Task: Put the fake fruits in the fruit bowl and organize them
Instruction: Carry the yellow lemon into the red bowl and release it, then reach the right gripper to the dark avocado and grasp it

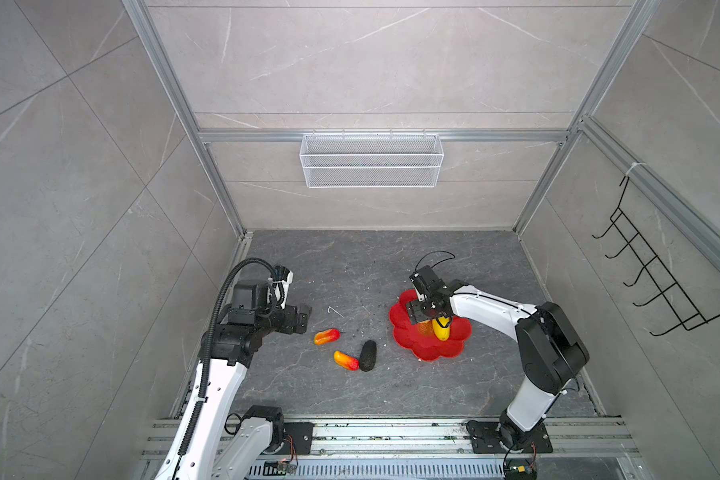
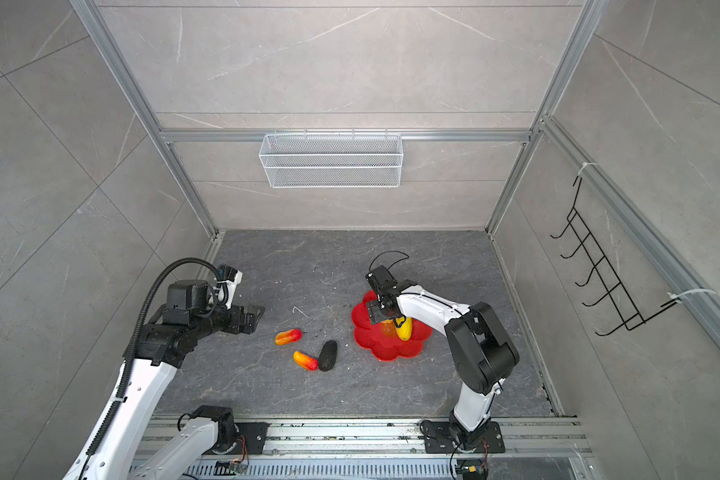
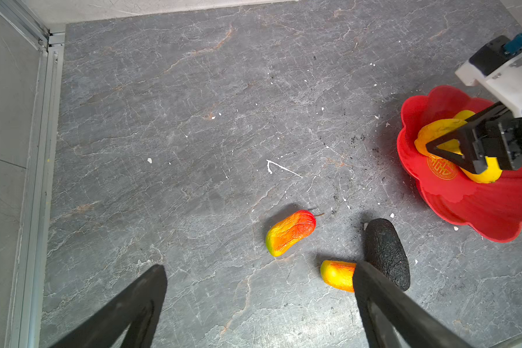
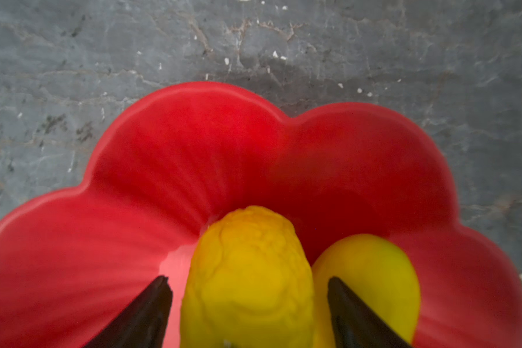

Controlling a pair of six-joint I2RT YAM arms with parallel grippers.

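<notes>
Fruit bowl (image 1: 404,338) just right of table (image 1: 350,266) centre — ribbed yellow fruit (image 4: 247,271), round yellow fruit (image 4: 374,271) inside. Right gripper (image 4: 246,278) wide, straddling ribbed one, not clamping. Orange-red fruit (image 1: 326,336), second orange-red fruit (image 1: 346,360) beside dark oval (image 1: 367,355) mid-table, nearer left gripper (image 3: 259,266) — wide, empty.

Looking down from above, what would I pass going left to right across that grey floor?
In a top view: farther orange-red fake fruit → nearer orange-red fake fruit → black oval fake fruit → red flower-shaped fruit bowl. The yellow fruits and the gripper overlap the bowl, so they are left out.
</notes>
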